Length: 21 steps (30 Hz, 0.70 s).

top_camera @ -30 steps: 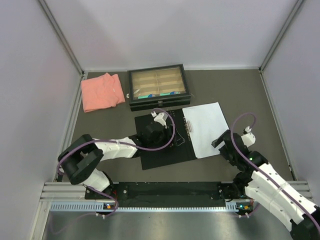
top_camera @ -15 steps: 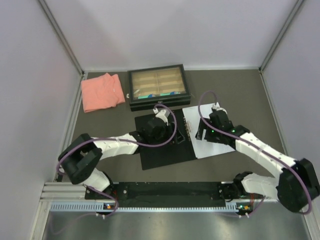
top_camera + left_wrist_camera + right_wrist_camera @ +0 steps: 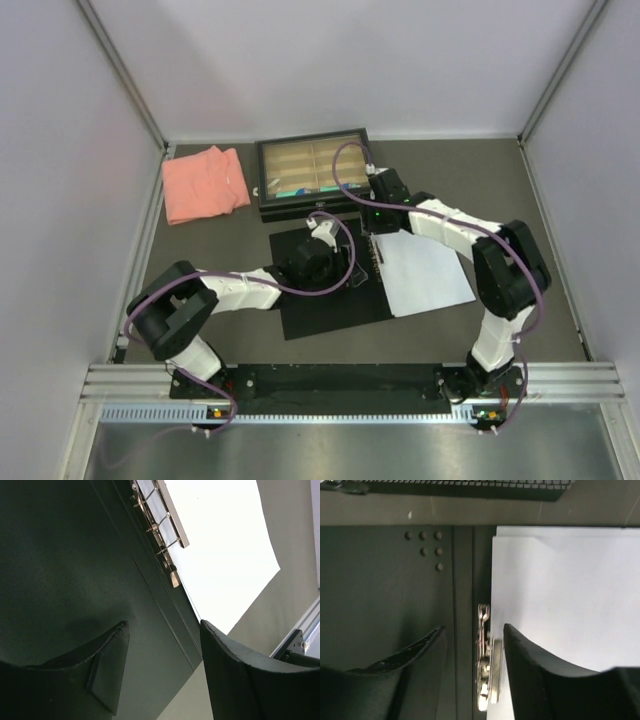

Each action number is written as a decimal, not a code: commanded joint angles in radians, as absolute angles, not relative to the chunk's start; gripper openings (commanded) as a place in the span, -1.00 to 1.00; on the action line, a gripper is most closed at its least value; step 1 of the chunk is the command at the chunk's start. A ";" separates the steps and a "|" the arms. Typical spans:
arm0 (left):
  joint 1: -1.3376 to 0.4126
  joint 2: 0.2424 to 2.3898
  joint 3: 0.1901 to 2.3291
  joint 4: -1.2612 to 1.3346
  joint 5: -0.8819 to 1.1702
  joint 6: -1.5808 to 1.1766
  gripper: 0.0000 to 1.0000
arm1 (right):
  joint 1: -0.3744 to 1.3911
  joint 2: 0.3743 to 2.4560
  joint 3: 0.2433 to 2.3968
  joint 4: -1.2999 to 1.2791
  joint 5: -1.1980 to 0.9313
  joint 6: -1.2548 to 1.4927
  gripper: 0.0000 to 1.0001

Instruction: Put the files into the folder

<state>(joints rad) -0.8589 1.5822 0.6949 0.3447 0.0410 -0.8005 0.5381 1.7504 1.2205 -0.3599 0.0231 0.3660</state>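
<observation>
The folder lies open on the table, matte black inside. The files, white sheets, rest on its right half, beside the metal ring clip along the spine. My left gripper hovers low over the black left half near the spine. In the left wrist view it is open and empty, with the clip and the sheets ahead. My right gripper is at the folder's far end. It stands open astride the clip; its right finger is at the clip's plate, over the sheets.
A black-framed tray with tan compartments stands just behind the folder, close to the right wrist. A folded salmon-pink cloth lies at the back left. Walls with metal posts enclose the table on three sides.
The right arm swung from the near right, across the white sheets, to the far end of the folder's spine, and its jaws narrowed around the clip. The left gripper narrowed slightly in place.
</observation>
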 commanded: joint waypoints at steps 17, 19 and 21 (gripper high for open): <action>-0.856 1.539 0.606 0.492 -0.032 -0.799 0.24 | 0.657 1.956 1.417 -0.408 0.308 0.285 -0.17; -0.856 1.539 0.609 0.492 -0.032 -0.798 0.24 | 0.655 1.957 1.411 -0.399 0.307 0.282 -0.17; -0.856 1.540 0.609 0.492 -0.032 -0.796 0.24 | 0.657 1.963 1.414 -0.399 0.310 0.284 -0.18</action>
<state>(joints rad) -0.8581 1.5787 0.6147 0.4278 -0.0200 -0.8017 0.6521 1.9545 1.3769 -0.4114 0.2806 0.2943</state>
